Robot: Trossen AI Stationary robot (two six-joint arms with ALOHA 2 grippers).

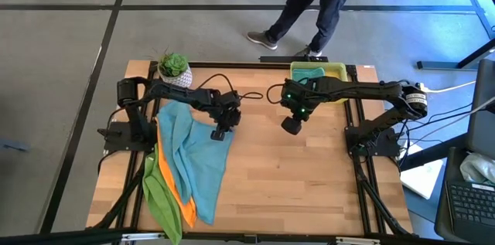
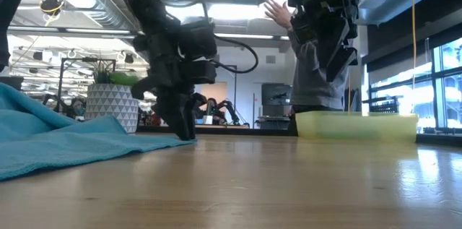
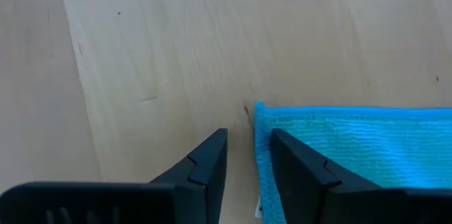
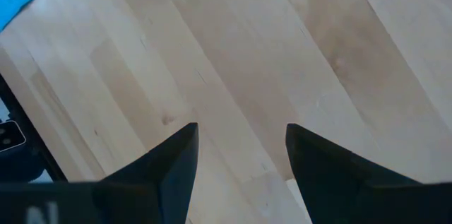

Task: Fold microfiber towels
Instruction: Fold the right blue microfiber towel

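Teal towel [image 1: 193, 160] lies spread at the table's [image 1: 309, 183] 9 o'clock side, long axis 12-to-6; left pincer [image 1: 219, 132], slightly parted, straddles its 2 o'clock corner; right pincer [image 1: 291, 126] hangs released, well apart.

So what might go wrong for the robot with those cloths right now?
Two risks, as a guess. The left gripper sits right at the teal towel corner, jaws slightly apart, so it may pinch only the hem and slip off. The teal towel also overlaps the orange towel and green towel, so pulling it could drag those along.
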